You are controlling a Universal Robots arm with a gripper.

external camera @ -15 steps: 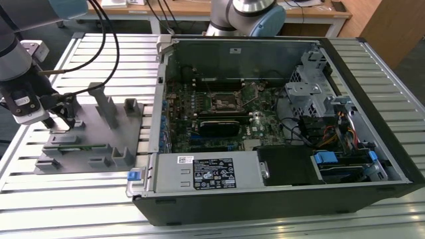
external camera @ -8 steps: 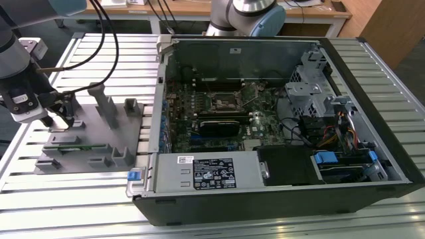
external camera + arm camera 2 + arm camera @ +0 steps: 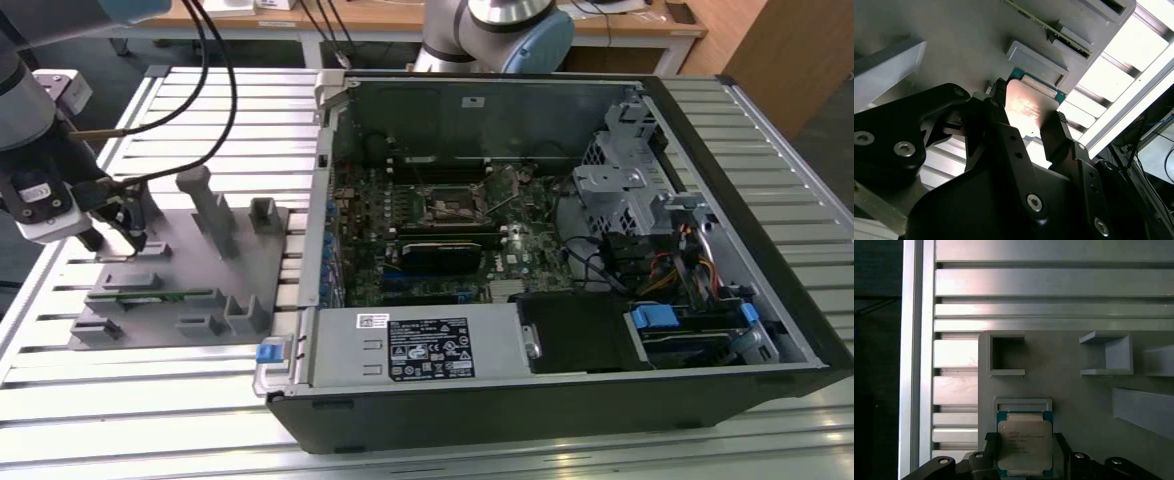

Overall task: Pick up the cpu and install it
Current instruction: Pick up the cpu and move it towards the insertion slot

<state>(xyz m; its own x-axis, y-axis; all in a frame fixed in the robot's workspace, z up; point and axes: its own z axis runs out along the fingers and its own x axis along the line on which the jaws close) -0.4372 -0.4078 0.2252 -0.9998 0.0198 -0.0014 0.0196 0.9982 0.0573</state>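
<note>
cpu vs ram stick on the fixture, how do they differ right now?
Shape: the cpu is square with a silver top; the ram stick is a long, thin green strip. State: the gripper holds the cpu; the ram stick lies apart from it, untouched. Shared: both are outside the pc case.

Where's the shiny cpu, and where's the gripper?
cpu (image 3: 1025, 442): first wrist view, middle of its metal top.
gripper (image 3: 1029, 106): second wrist view, midway between its fingertips.
</note>
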